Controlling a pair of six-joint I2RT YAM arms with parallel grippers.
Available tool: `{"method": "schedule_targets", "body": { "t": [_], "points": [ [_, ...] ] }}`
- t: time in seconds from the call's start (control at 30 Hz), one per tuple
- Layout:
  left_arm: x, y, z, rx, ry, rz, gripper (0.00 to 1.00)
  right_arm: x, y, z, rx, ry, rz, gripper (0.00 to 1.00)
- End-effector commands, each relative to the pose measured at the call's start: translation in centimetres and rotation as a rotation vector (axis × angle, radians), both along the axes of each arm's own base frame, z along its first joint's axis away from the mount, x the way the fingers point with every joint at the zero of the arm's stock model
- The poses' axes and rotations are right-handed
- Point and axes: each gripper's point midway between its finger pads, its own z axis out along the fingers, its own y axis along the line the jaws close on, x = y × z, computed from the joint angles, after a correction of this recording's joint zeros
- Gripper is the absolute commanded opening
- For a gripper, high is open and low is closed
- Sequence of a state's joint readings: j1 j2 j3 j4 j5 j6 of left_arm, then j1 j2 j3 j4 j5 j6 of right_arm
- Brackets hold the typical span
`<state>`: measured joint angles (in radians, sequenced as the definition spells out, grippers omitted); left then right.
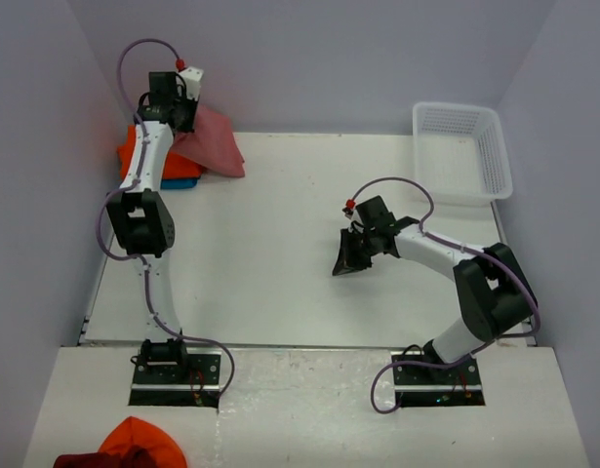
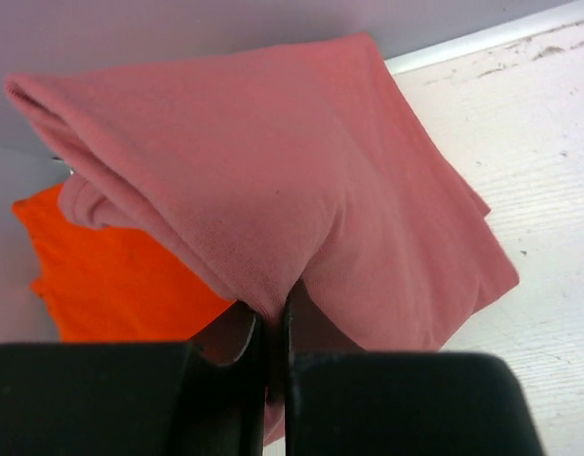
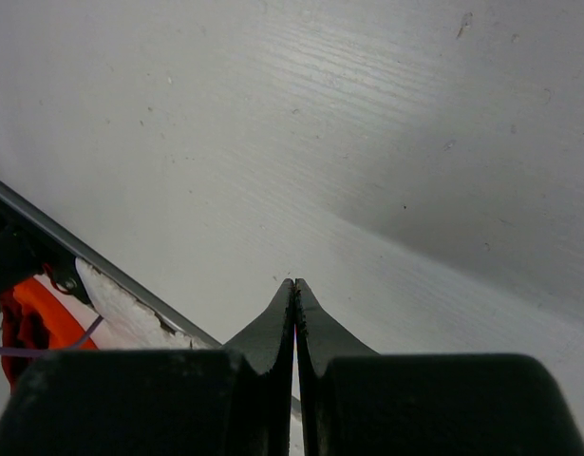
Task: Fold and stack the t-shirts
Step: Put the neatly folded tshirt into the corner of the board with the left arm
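Overhead, the left arm stretches to the far-left corner of the bench (image 1: 280,244). There the left end effector (image 1: 185,105) grips the salmon-red t-shirt (image 1: 217,144) by its upper part. The cloth hangs down and to the right from the grip, and its lower edge reaches the bench surface. Just left of it lies the orange t-shirt (image 1: 134,156), with the teal-blue t-shirt (image 1: 180,183) showing as a thin strip under its near edge. The salmon-red one overlaps that pile's right side. The right end effector (image 1: 348,258) sits low over the middle-right of the bench, closed and empty, well apart from all the shirts. A white lattice basket (image 1: 462,148) stands at the far-right corner. On the ledge in front of the left arm's base sit an orange cloth (image 1: 139,437) and a dark red cloth (image 1: 85,460).

From the left wrist, the two fingers (image 2: 242,334) are pressed together on a fold of the salmon-red t-shirt, which fills most of the view in smooth doubled layers. The orange t-shirt lies flat behind it on the left, and bare white bench shows on the right.

From the right wrist, the black fingers (image 3: 273,323) meet tip to tip with nothing between them, above bare white bench. At the lower left the bench edge cuts across, and something orange shows past it, too cropped to identify.
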<state>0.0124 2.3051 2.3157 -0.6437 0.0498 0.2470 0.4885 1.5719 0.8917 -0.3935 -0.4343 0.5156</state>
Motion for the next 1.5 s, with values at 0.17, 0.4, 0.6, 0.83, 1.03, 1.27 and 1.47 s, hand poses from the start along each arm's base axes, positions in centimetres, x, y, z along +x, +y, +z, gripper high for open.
{"method": "schedule_targets", "body": {
  "t": [0.17,0.4,0.6,0.83,1.03,1.27,1.47],
  "points": [
    [1.5,3.8,8.9,-0.013,-0.252,-0.136,0.0,0.7,-0.1,-1.4,-0.059,-0.002,-0.01,0.0],
    [1.8,6.3,11.3,-0.055,-0.346,-0.191,0.0,0.5,0.1,-3.4,-0.076,0.058,-0.007,0.0],
    [1.5,8.6,11.8,-0.102,-0.369,-0.197,0.0,0.5,0.0,-4.6,-0.096,0.088,-0.008,0.0],
    [1.5,11.4,9.1,-0.13,-0.332,-0.157,0.0,0.7,-0.2,-4.5,-0.114,0.088,-0.009,0.0],
    [2.2,13.2,5.4,-0.117,-0.279,-0.1,0.0,1.0,-0.2,-3.6,-0.118,0.069,-0.001,0.0],
    [3.3,17.6,1.7,-0.084,-0.257,0.086,0.09,-0.2,-0.5,-3.8,-0.102,0.094,0.004,0.0],
    [2.5,22.7,4.1,0.02,-0.402,0.399,1.0,-1.7,-0.3,-5.2,-0.087,0.139,0.023,0.0]
  ]
}}
